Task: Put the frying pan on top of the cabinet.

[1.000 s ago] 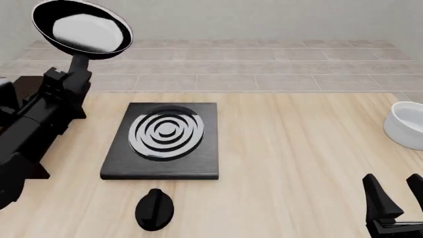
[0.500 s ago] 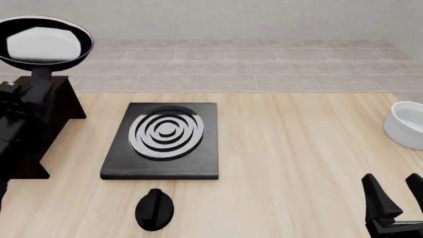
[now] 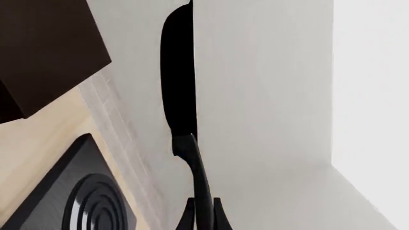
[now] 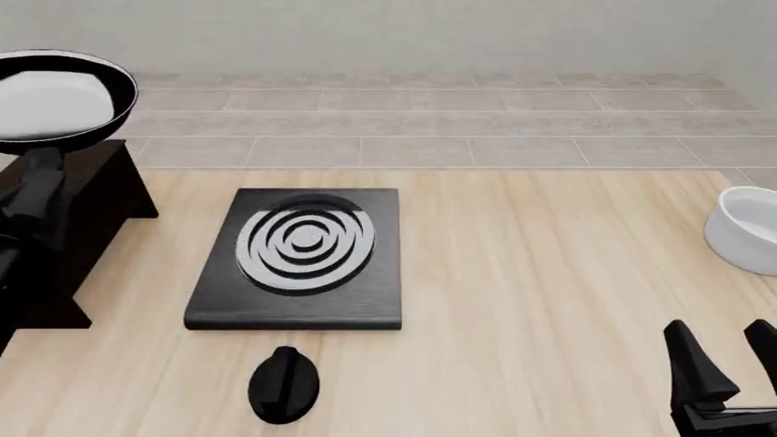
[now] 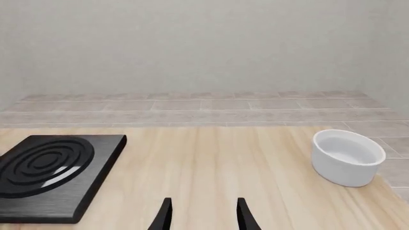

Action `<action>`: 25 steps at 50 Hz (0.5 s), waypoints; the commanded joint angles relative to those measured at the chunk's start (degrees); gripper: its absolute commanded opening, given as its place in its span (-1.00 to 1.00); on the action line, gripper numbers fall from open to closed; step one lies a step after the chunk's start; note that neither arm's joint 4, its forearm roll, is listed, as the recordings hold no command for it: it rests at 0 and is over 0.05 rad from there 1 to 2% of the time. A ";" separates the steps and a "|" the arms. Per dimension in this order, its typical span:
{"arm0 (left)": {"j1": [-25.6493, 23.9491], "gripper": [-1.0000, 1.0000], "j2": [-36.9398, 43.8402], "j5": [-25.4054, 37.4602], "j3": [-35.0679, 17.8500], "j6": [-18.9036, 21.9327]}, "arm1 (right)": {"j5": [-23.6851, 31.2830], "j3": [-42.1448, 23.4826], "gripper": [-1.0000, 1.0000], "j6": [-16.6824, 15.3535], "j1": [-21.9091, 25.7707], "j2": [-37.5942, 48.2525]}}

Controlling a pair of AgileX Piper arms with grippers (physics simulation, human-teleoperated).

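Between your left gripper's (image 3: pixel 203 215) fingers, at the edge of the left wrist view, runs the long thin black handle of the frying pan (image 3: pixel 177 86); the two fingers sit tight against it on either side, so the jaws are clamped on that handle. From there the handle leads away from the jaws to the pan's bowl, which that camera catches edge-on as a dark, narrow sliver against the pale wall.

In the front view the frying pan (image 4: pixel 55 96) shows its face: a round, glossy black, shallow rim around a pale, reflective inside. It is at the far left, held up in the air above the cabinet (image 4: pixel 91 218), with the left arm dark and hard to separate from the cabinet beneath it. You cannot tell from these views whether the pan's underside touches the cabinet's top. The cabinet is a boxy dark brown-black block at the table's (image 4: pixel 547 291) left edge.

Your right gripper (image 5: pixel 202 214) hangs low at the near right, its two dark fingers parted with bare wood showing between them, gripping nothing.

Beside the cabinet lies the black burner slab (image 4: pixel 301 257) with white concentric rings, the small black oval knob (image 4: pixel 284 384) in front of it. The white bowl (image 4: pixel 747 228) stands at the far right.
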 commanded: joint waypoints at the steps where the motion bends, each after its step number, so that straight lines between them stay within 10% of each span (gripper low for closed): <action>1: 1.75 -1.00 -3.79 -0.27 0.18 -0.98 | 0.65 0.01 1.00 0.00 0.11 -0.59; 25: 4.36 -1.00 -5.26 -0.66 2.30 -3.50 | -0.46 -0.02 1.00 -0.12 0.21 0.55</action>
